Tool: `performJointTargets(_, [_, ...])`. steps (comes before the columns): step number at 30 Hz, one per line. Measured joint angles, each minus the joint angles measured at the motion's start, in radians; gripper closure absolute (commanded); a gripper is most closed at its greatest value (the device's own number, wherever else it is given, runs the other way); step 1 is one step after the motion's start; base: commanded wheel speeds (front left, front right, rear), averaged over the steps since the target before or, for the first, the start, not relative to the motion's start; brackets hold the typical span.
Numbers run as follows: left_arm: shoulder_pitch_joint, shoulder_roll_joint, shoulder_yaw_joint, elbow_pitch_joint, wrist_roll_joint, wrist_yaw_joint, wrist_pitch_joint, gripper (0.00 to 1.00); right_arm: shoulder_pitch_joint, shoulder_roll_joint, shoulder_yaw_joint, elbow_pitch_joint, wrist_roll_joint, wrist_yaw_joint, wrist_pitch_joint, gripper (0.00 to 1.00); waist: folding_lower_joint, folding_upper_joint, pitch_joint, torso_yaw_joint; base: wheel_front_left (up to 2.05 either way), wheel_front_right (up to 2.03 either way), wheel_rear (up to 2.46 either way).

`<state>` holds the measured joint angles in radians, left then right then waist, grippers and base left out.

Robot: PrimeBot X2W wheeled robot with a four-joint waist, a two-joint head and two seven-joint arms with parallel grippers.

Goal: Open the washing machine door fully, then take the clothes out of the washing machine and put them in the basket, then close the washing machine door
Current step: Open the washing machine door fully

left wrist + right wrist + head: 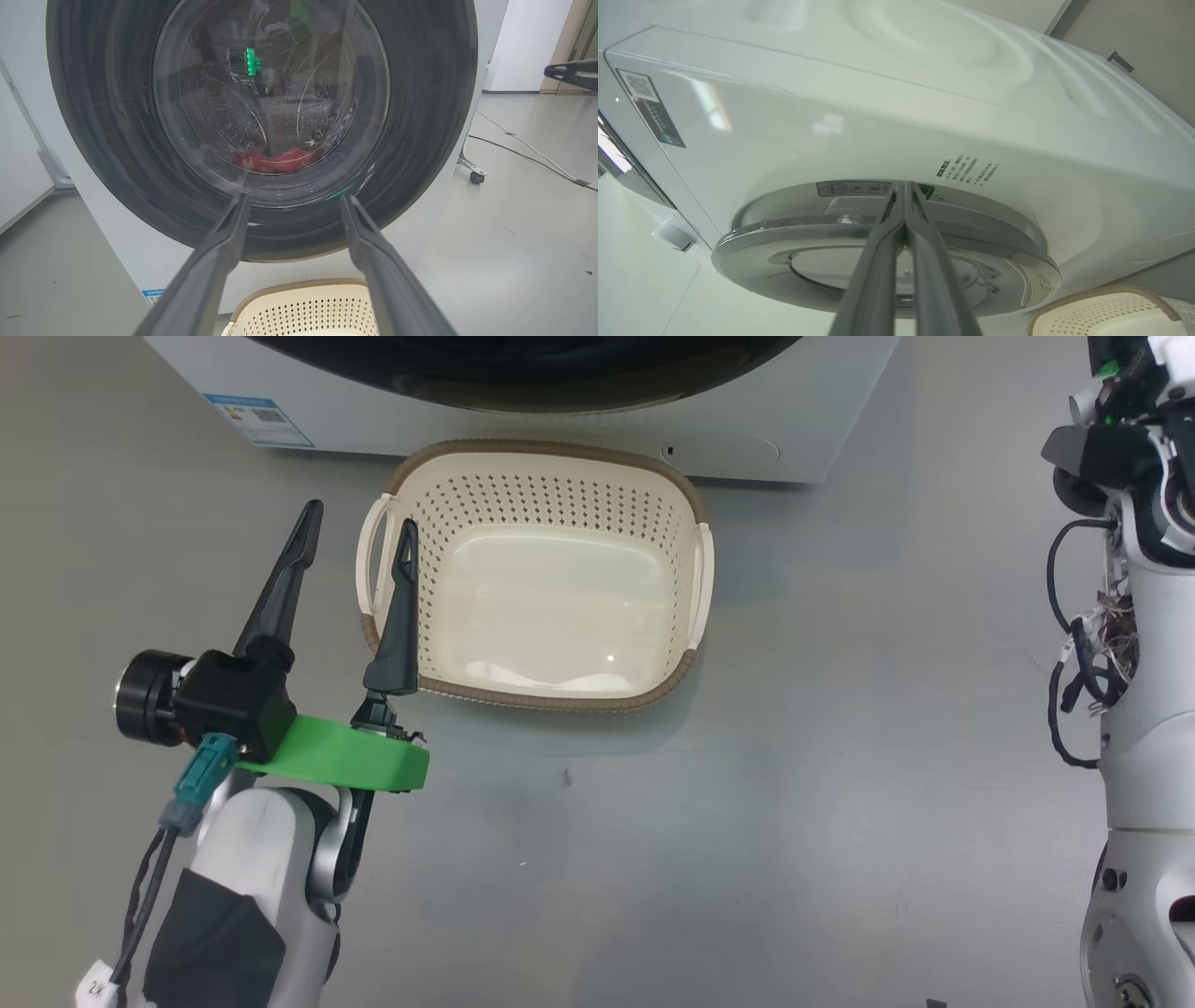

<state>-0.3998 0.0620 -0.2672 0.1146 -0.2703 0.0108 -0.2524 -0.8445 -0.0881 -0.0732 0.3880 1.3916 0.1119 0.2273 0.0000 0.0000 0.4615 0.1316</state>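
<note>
Our left gripper (360, 518) hangs wide apart over the basket (551, 450), facing the washing machine door (420, 140). We see the red clothes (280, 161) lying in the drum (233, 130) behind it. Our right gripper (903, 186), pinched together, points at the door's rim.

The basket (551, 449) is set on the floor (840, 756), just before the washing machine (747, 429). The clothes (275, 161) are seen in it, behind the washing machine door (420, 116). The left gripper (360, 518) is held by the basket's left side.
</note>
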Motion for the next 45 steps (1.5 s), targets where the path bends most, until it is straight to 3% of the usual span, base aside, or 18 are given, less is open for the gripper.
performJointTargets(4, [-0.016, -0.010, 0.001, -0.003, 0.001, -0.007, 0.000, 0.00, -0.067, -0.015, 0.014, 0.029, 0.024, -0.002, 0.061, 1.00, 0.0000, 0.0000, 0.022, 0.025, 0.00, 0.00, 0.00])
performJointTargets(21, [-0.026, -0.019, -0.013, -0.003, 0.002, -0.016, 0.000, 0.00, -0.249, -0.079, 0.065, 0.138, 0.018, -0.071, 0.191, 1.00, 0.0000, 0.0000, 0.060, 0.099, 0.00, 0.00, 0.00])
performJointTargets(45, [-0.031, -0.030, -0.020, 0.001, 0.009, -0.018, -0.004, 0.00, -0.368, -0.105, 0.079, 0.275, 0.020, -0.089, 0.260, 1.00, 0.0000, 0.0000, 0.080, 0.144, 0.00, 0.00, 0.00])
